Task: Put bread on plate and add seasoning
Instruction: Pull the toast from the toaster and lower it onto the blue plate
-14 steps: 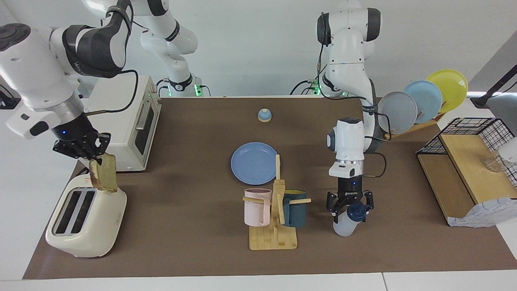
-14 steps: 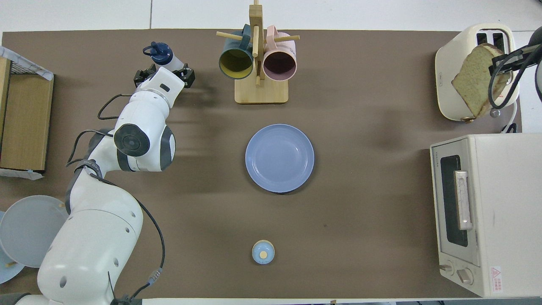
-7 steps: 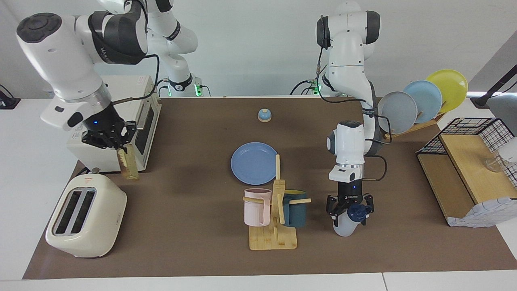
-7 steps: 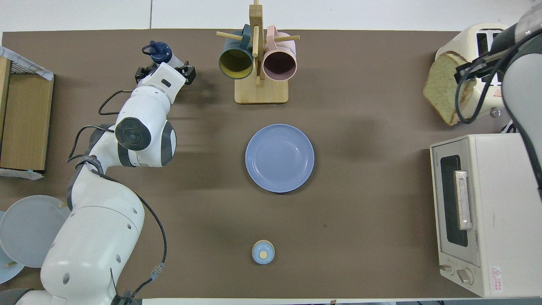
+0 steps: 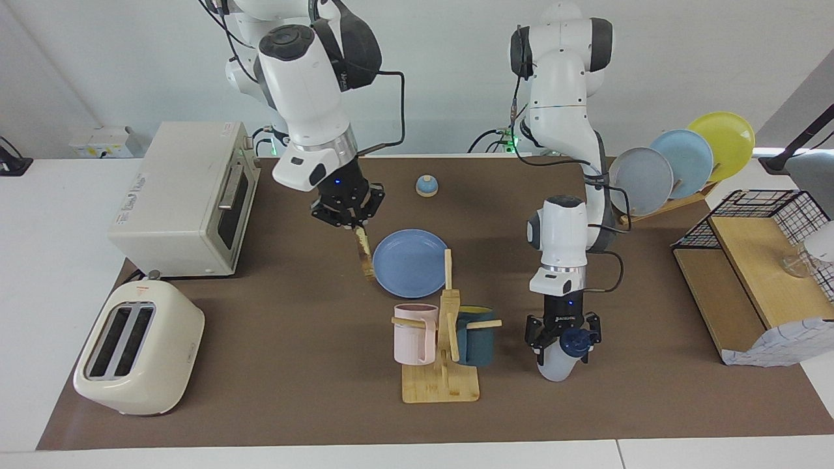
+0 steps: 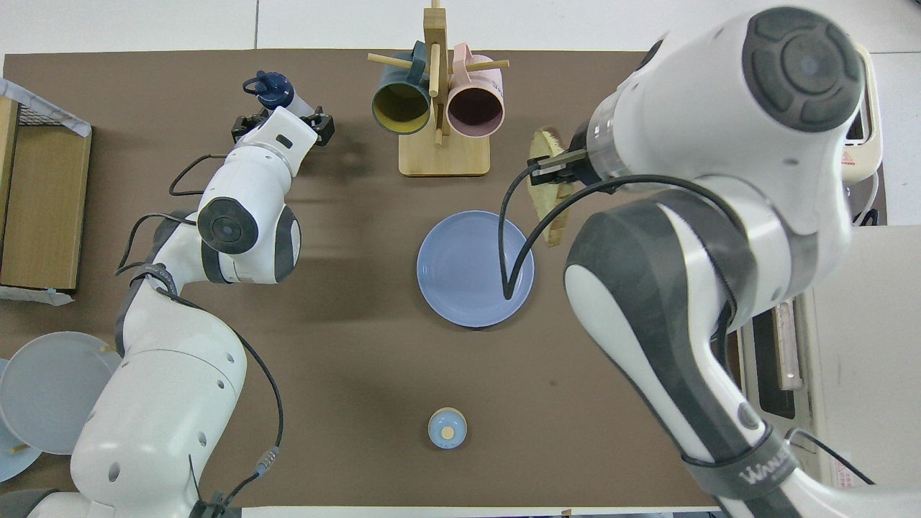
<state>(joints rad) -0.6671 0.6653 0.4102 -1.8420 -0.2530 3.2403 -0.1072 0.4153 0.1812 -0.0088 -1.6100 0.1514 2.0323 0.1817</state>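
Note:
My right gripper (image 5: pixel 354 225) is shut on the top edge of the bread (image 5: pixel 364 253), a tan slice with brown crust. The slice hangs upright and edge-on over the rim of the blue plate (image 5: pixel 410 264) at the right arm's end. In the overhead view the bread (image 6: pixel 541 180) peeks out from under the right wrist beside the plate (image 6: pixel 468 270). The seasoning bottle (image 5: pixel 555 366), white with a navy cap, stands beside the mug rack. My left gripper (image 5: pixel 564 340) is low around its neck, one finger on each side, and looks open. The bottle's cap (image 6: pixel 274 83) also shows from overhead.
A wooden mug rack (image 5: pixel 443 384) with a pink and a dark teal mug stands just farther from the robots than the plate. A cream toaster (image 5: pixel 137 355), a toaster oven (image 5: pixel 186 195), a small bell (image 5: pixel 426 186), a plate rack (image 5: pixel 677 166) and a wooden shelf (image 5: pixel 743 273) ring the table.
My right arm has carried the bread from above the toaster across the table to the plate's rim. My left gripper has stayed at the bottle.

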